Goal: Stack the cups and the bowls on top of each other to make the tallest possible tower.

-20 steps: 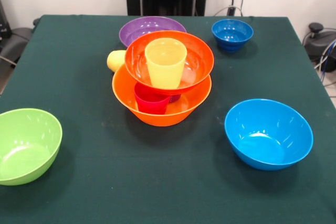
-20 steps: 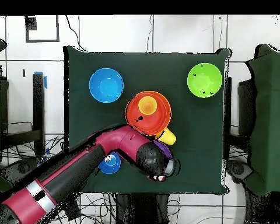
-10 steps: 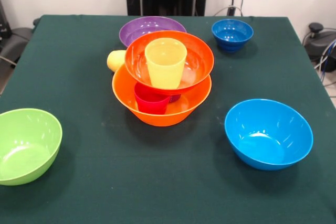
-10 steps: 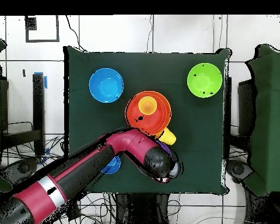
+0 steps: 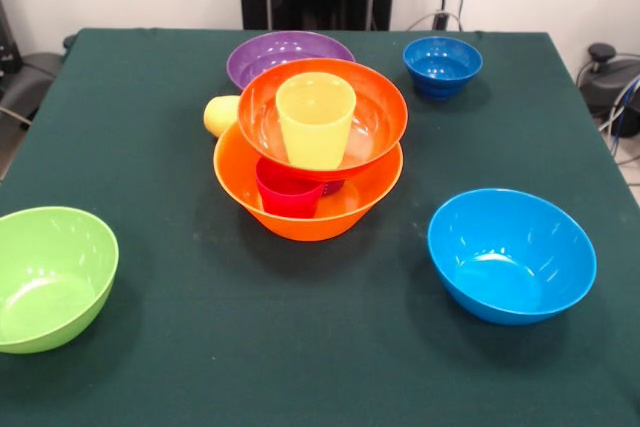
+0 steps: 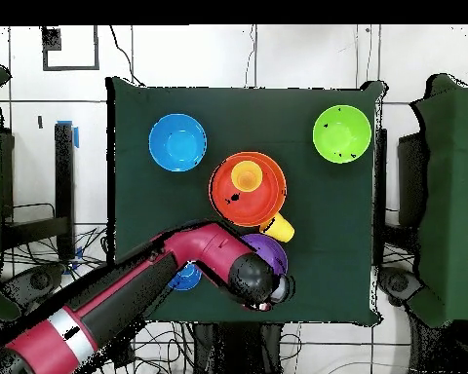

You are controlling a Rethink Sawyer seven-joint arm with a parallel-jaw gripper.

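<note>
The gripper (image 6: 273,289) hangs at the table (image 5: 150,347) edge over the purple bowl (image 5: 288,51); whether it is open or closed cannot be told. Just beyond it stands the tower (image 5: 310,162): an orange-yellow bowl (image 5: 300,217) holding a red-pink cup (image 5: 288,195), a red-orange bowl (image 5: 370,117) and an orange-yellow cup (image 5: 315,119). A pale yellow cup (image 5: 220,115) lies beside it. Six bowls show in all, including a small dark blue bowl (image 5: 442,64), a light blue bowl (image 5: 510,254) and a green bowl (image 5: 50,277).

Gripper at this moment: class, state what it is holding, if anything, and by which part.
It cannot be told. The arm's end hangs over the purple bowl at the table's edge, and no view shows a grip on anything.
</note>
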